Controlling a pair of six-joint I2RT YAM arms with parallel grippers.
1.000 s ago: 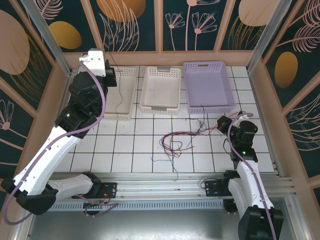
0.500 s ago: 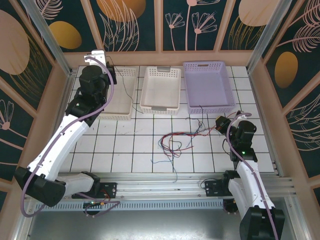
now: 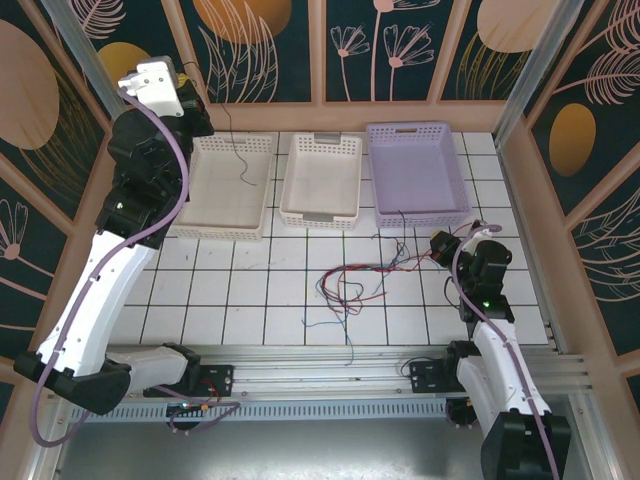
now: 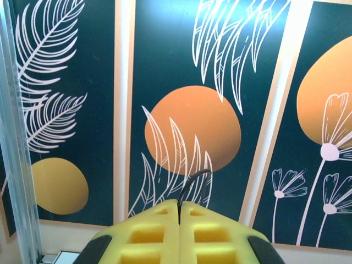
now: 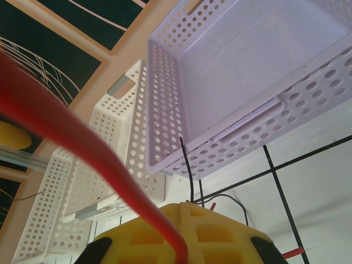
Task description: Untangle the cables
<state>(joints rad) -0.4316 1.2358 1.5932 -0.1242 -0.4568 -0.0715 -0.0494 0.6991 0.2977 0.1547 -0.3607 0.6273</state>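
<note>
My left gripper [image 3: 203,113] is raised high at the back left, above the left white basket [image 3: 215,228]. Its yellow fingers are shut on a thin black cable [image 4: 193,180] that arcs out of the tips. That black cable [image 3: 238,152] dangles down over the basket. The remaining red, blue and black cables [image 3: 348,282] lie tangled on the tiled floor at the centre. At the tangle's right end my right gripper [image 3: 438,244] is shut on a red cable [image 5: 82,137], which runs up and left from its yellow fingers [image 5: 220,231]. Black cable ends [image 5: 186,165] stick up just beyond them.
Three baskets line the back: left white, middle white [image 3: 322,212] and lilac [image 3: 418,212], the lilac basket [image 5: 165,104] close ahead of my right wrist. Patterned walls and wooden posts enclose the cell. A metal rail [image 3: 330,365] runs along the near edge.
My left arm has lifted up and back to the left, drawing the black cable out of the left basket until it hangs freely. The right gripper has stayed nearly still on the red cable.
</note>
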